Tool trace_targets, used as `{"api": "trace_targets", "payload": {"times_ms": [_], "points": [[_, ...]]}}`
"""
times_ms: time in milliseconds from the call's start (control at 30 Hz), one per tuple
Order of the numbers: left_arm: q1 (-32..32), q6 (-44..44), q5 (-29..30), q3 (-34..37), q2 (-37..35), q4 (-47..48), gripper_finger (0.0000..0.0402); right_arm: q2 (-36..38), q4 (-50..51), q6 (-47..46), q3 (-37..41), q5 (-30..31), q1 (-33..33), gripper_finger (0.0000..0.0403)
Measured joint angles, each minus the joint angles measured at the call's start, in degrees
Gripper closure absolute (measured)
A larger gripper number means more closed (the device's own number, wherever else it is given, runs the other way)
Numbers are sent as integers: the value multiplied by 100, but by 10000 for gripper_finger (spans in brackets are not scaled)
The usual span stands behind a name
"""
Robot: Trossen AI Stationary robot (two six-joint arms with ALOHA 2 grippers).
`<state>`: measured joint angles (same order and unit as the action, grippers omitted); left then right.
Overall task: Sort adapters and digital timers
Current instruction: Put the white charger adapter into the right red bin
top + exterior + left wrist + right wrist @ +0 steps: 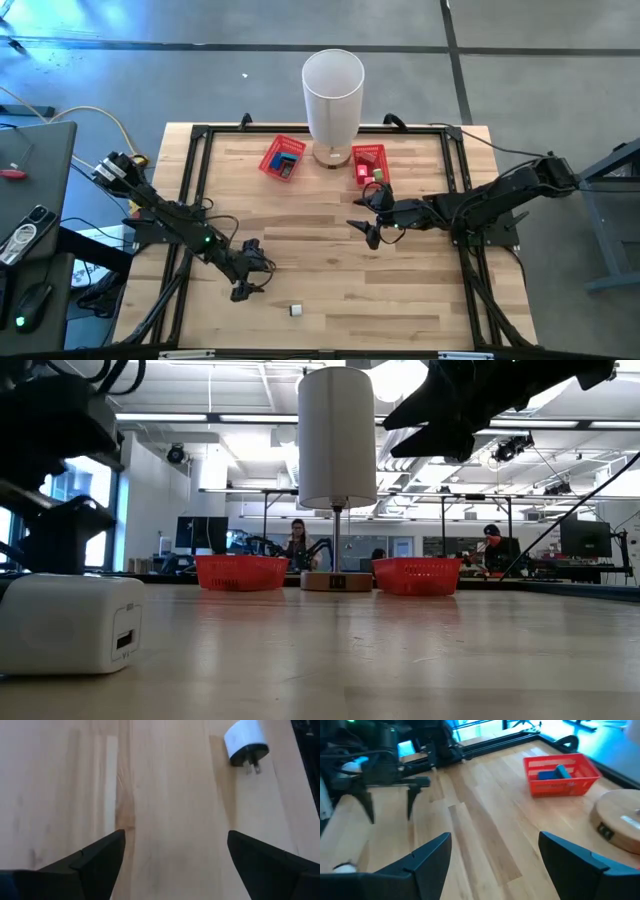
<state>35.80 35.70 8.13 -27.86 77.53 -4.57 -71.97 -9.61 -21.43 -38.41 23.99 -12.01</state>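
Observation:
A small white adapter (296,310) with two metal prongs lies on its side on the wood near the table's near edge; it also shows in the left wrist view (245,745) and close up in the low view (72,623). My left gripper (247,268) hovers open just left of and beyond it, holding nothing (172,855). My right gripper (366,214) is open and empty over the table's middle right (495,855). Two red baskets sit at the far side: the left one (283,157) holds a blue object, the right one (369,164) holds small items.
A white-shaded lamp (333,95) on a round wooden base (617,822) stands between the baskets at the far edge. A black frame (195,160) borders the table. People sit at desks in the room behind (298,540).

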Motion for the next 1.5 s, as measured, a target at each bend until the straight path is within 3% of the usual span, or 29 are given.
{"api": "trace_targets", "payload": {"times_ms": [333, 467, 633, 867, 1167, 1333, 1500], "points": [[286, 265, 177, -22, 991, -958, 59, -477, -25, -1, 2, -59, -55, 117], [463, 263, 480, -22, 1157, -1118, 59, -819, -271, -28, 2, -82, -72, 117], [802, 273, 1058, -8, 1186, -1284, 59, -1192, -472, -138, 2, -577, -203, 117], [1304, 315, 1579, 6, 1460, -2103, 59, -1398, -1039, 62, 2, -482, -750, 117], [1517, 117, 2547, -3, 2795, -4086, 59, -1400, -1352, 24, 2, -452, -1581, 117], [1623, 80, 2696, -9, 3265, -5045, 59, -1402, -1492, -46, 2, -441, -2099, 117], [1790, 113, 2812, -71, 3389, -5205, 59, -1404, -1627, -116, 0, -363, -2547, 117]]}}
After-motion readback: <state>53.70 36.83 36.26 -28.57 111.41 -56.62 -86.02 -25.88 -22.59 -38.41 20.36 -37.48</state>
